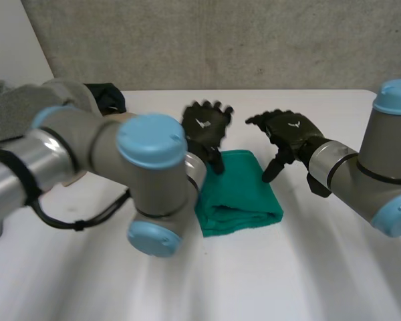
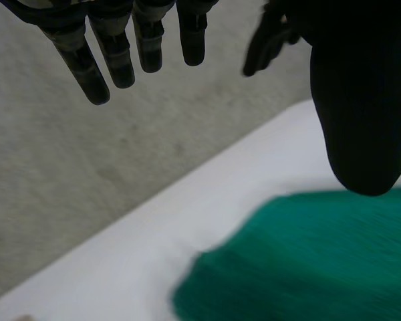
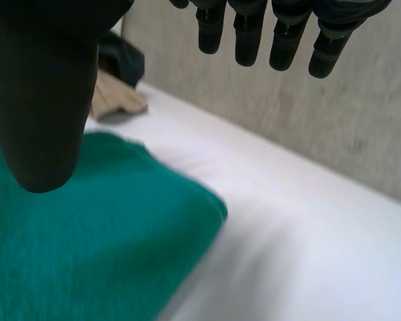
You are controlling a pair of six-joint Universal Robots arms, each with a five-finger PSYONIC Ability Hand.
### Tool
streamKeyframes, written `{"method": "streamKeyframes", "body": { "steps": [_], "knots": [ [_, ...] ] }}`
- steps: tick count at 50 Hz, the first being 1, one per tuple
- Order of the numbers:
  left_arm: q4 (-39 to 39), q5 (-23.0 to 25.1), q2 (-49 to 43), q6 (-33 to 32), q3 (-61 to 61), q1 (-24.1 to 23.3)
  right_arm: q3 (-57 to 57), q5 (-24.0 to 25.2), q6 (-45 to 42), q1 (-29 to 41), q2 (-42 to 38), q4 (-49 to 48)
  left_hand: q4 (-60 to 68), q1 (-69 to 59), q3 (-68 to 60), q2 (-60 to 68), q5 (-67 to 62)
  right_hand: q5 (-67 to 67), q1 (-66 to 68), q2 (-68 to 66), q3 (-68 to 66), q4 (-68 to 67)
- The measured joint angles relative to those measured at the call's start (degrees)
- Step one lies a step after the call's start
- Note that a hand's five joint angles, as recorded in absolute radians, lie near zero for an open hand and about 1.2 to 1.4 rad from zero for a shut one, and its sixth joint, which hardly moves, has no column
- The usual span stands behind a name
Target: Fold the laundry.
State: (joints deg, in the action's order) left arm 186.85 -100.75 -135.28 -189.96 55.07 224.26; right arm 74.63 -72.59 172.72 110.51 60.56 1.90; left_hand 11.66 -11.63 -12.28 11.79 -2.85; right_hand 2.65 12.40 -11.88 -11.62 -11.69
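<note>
The folded green cloth [image 1: 237,194] lay flat at the middle of the white tabletop [image 1: 287,267]. Over its far edge, the left hand [image 1: 206,130] and the right hand [image 1: 289,134] hovered palm-down, fingers spread and holding nothing. A dark garment [image 1: 107,97] lay beyond, at the far left.

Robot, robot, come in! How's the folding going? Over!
Open left hand, open right hand. Unheld: folded green cloth on white table. To its left, other clothes piled apart.
</note>
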Motion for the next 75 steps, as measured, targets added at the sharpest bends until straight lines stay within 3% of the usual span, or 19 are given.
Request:
{"method": "streamKeyframes", "body": {
  "steps": [6,15,25,33,43,47,52,62,64,69,75],
  "knots": [
    [-2.1,-2.2,-6.4,-0.2,-3.5,-1.6,-5.6,-0.2,-2.0,-0.3,-7.0,5.4,0.0,0.0,0.0,0.0,0.0,0.0,0.0,0.0,0.0,0.0],
    [-7.5,-8.1,-8.4,-2.7,-0.6,0.5,-8.2,0.0,-7.8,0.0,-14.9,6.9,0.0,0.0,0.0,0.0,0.0,0.0,0.0,0.0,0.0,0.0],
    [-9.1,-7.5,-6.1,-5.1,2.1,0.9,-7.8,-1.6,-12.3,-0.2,-13.3,7.0,0.0,0.3,0.0,0.0,0.0,0.0,-0.4,0.0,0.0,0.0],
    [-7.8,0.1,1.8,-5.0,1.5,3.0,-1.8,-2.7,-7.6,-1.1,-5.9,4.6,0.0,0.3,0.0,0.0,0.3,0.0,-0.4,0.0,0.0,0.0],
    [-8.1,27.2,8.2,-2.7,1.5,7.5,11.8,-1.0,-0.7,-3.0,-3.2,-2.5,0.0,0.3,0.0,0.0,0.3,0.0,-0.4,0.0,0.0,0.0],
    [-9.7,33.8,8.7,-1.0,1.5,7.8,14.1,0.3,-0.1,-2.9,-3.7,-5.6,0.0,0.3,0.0,0.0,0.3,0.0,-0.4,0.0,0.0,0.0],
    [-10.8,36.0,8.7,0.1,1.7,7.7,14.3,1.5,0.4,-2.3,-5.4,-8.2,0.0,0.3,0.0,0.0,0.3,0.0,-0.4,0.0,0.0,0.0],
    [-10.9,35.1,8.5,0.3,2.1,7.3,10.0,2.3,0.9,0.2,-10.4,-10.1,0.0,0.3,0.0,0.0,0.3,3.6,3.3,-4.0,-4.3,-4.1],
    [-10.8,35.0,8.5,0.3,2.1,7.3,8.7,2.2,0.9,0.8,-11.6,-10.0,0.0,0.3,0.0,0.0,0.3,13.8,14.8,-17.2,-17.1,-17.0],
    [-10.8,35.0,8.5,0.3,2.1,7.3,6.7,1.7,1.5,1.4,-12.9,-10.4,0.0,0.3,0.0,0.0,0.3,17.9,25.3,-40.2,-40.2,-51.3],
    [-10.8,35.0,8.5,0.3,2.2,7.4,2.3,-0.4,4.2,0.7,-13.5,-11.8,0.0,0.3,0.0,0.0,0.3,17.9,25.3,-40.4,-40.4,-56.6]
  ]
}}
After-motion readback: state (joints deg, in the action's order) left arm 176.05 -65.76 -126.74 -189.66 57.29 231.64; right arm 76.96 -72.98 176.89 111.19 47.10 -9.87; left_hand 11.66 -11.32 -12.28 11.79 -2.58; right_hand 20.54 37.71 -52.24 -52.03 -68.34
